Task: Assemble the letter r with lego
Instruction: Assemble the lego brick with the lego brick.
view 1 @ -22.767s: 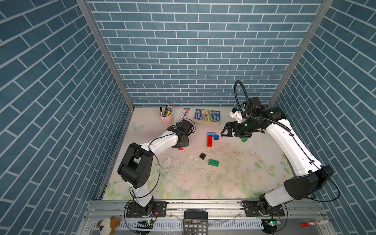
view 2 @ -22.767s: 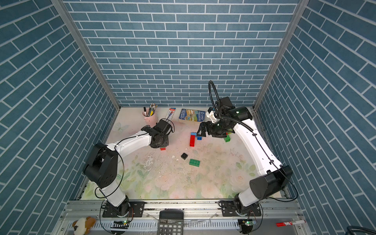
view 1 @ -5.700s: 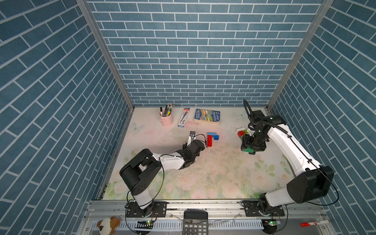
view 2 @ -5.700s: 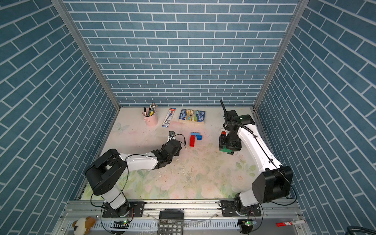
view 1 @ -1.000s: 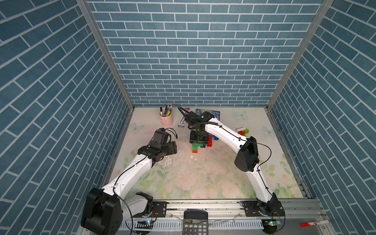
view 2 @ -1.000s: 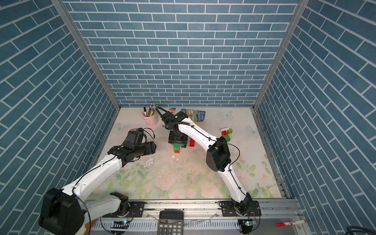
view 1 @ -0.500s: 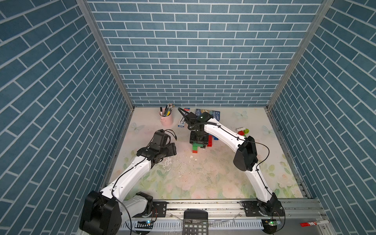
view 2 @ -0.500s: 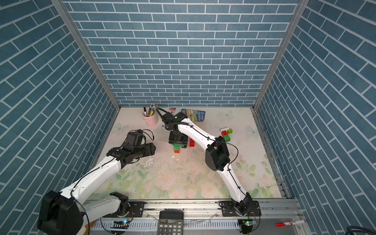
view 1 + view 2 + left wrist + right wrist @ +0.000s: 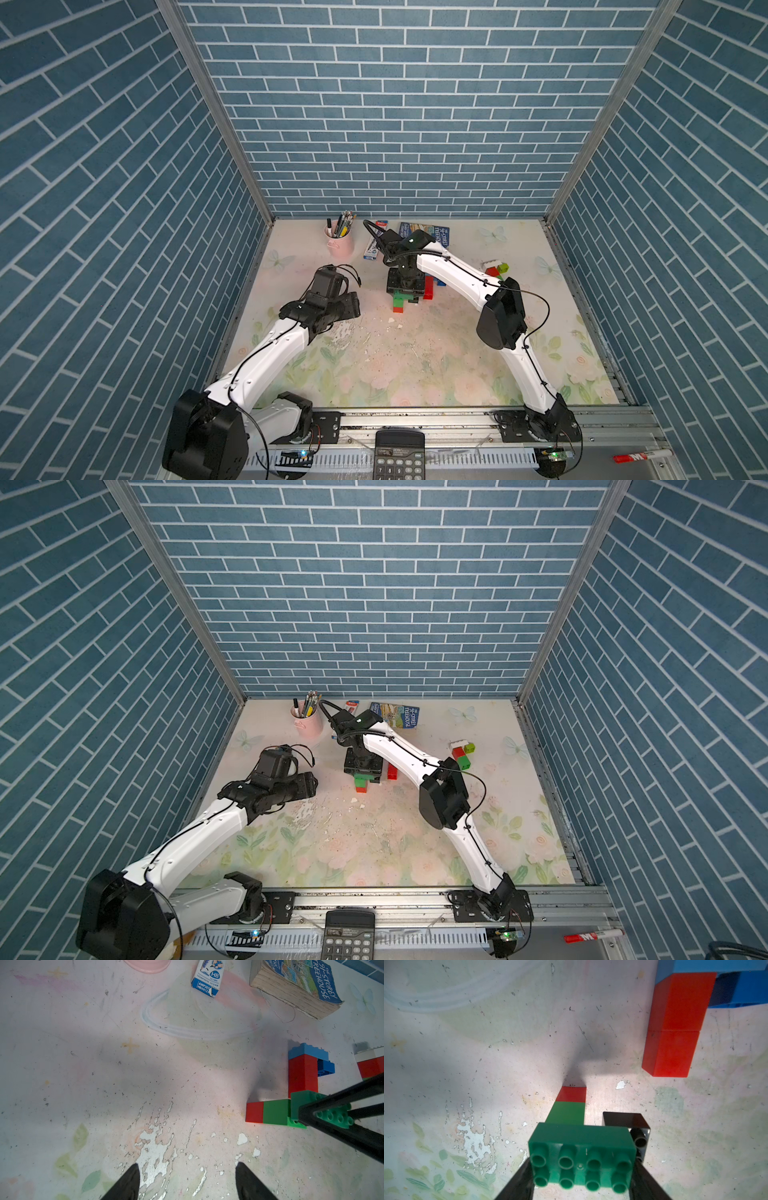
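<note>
While my right gripper clamps the dark green brick at the end of the green-and-red row, my left gripper hangs aside — fingers spread, empty.

Two far overhead views, two close wrist views.
Both top views look steeply down from above the 6 o'clock edge, far enough to hold the whole bench; they overlap almost fully. The left wrist camera, on the 9 o'clock side, tilts down toward 1 o'clock, reaching the book. The right wrist camera looks straight down, very near, on the green brick, which the left wrist view also catches.
</note>
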`<state>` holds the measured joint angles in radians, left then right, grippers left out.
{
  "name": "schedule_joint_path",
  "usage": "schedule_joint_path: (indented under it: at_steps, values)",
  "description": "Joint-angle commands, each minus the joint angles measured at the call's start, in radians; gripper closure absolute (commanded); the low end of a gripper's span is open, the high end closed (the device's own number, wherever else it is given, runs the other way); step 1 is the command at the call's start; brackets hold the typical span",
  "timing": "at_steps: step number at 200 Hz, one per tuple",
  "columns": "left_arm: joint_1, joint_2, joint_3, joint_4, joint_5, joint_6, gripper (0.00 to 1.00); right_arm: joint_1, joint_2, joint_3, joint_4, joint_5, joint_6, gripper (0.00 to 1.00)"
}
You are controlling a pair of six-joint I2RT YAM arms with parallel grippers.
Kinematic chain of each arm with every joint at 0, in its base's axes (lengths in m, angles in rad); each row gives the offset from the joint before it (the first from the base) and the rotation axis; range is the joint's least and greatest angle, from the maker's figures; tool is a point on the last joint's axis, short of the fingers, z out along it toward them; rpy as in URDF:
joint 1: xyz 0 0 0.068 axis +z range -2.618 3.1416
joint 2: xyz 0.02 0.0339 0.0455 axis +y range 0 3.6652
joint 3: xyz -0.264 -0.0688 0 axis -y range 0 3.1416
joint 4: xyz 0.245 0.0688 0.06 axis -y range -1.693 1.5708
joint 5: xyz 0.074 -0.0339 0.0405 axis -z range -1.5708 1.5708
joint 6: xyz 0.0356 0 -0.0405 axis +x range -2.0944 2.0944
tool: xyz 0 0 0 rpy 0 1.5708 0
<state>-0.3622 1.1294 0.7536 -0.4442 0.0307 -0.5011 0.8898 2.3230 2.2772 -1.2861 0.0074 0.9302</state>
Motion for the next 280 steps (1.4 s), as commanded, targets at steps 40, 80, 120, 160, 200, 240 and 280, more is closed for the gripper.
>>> schedule_joint_path:
  at_steps: [40, 80, 120, 160, 200, 240, 280]
  values:
    - [0.003, -0.032, -0.017, -0.007, -0.011, 0.003, 0.26, 0.002, -0.019, -0.094, 0.028, 0.039, -0.030, 0.77]
    - [0.003, -0.042, -0.021, -0.004, -0.020, 0.003, 0.26, 0.003, -0.033, -0.122, 0.041, 0.070, -0.066, 0.77]
    - [0.002, -0.054, -0.027, 0.006, -0.021, 0.002, 0.26, 0.001, -0.031, -0.138, 0.041, 0.074, -0.070, 0.78]
    - [0.002, -0.060, -0.031, 0.004, -0.020, -0.002, 0.26, 0.006, -0.059, -0.178, 0.078, 0.057, -0.058, 0.78]
    - [0.003, -0.062, -0.030, 0.001, -0.023, -0.002, 0.26, 0.012, -0.070, -0.182, 0.103, 0.040, -0.054, 0.78]
    - [0.003, -0.061, -0.030, 0.002, -0.023, 0.003, 0.26, 0.013, -0.068, -0.140, 0.081, 0.033, -0.060, 0.78]
    - [0.003, -0.061, -0.033, 0.011, -0.022, 0.002, 0.26, 0.013, -0.073, -0.124, 0.059, 0.031, -0.065, 0.78]
